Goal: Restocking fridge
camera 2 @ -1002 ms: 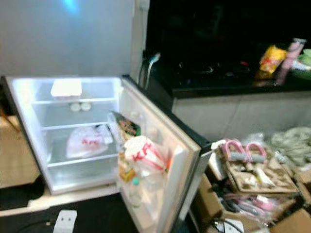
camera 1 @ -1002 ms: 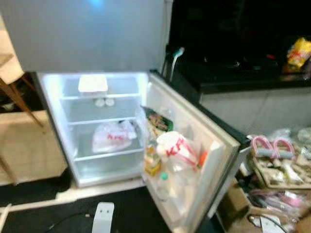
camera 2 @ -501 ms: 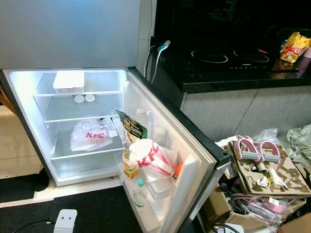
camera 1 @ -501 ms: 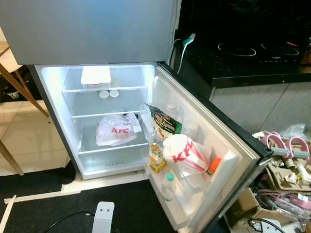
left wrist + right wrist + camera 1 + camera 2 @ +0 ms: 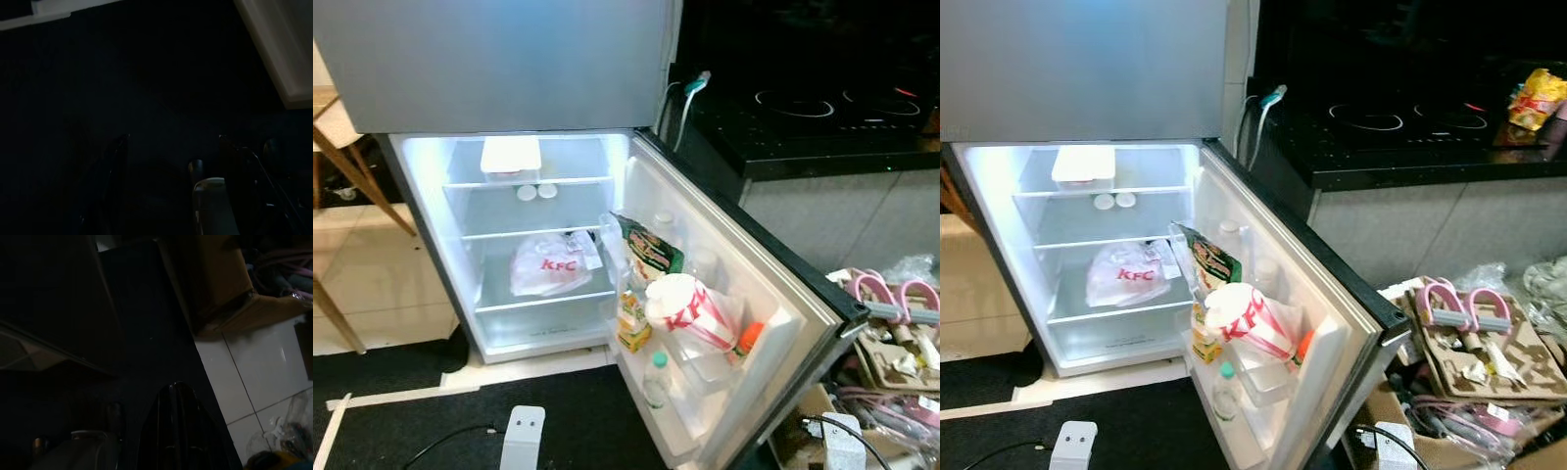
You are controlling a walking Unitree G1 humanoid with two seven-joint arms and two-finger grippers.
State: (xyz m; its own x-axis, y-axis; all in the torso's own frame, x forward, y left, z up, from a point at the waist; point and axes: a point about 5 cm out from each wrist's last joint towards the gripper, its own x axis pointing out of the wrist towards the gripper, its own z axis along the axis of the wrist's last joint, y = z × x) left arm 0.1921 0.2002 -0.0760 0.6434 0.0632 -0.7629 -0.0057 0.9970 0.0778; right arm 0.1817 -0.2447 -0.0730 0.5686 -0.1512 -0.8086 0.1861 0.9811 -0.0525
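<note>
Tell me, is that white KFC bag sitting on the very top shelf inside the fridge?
No, the KFC bag lies on the lowest glass shelf, while the top shelf holds a white lidded container.

Left gripper [image 5: 171,161] fingers apart; right gripper [image 5: 177,416] fingers together

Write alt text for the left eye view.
An open fridge with lit shelves: a white box on top, a KFC bag lower down. Its door, swung open to the right, holds a KFC bucket, snack bag, carton and bottle.
</note>
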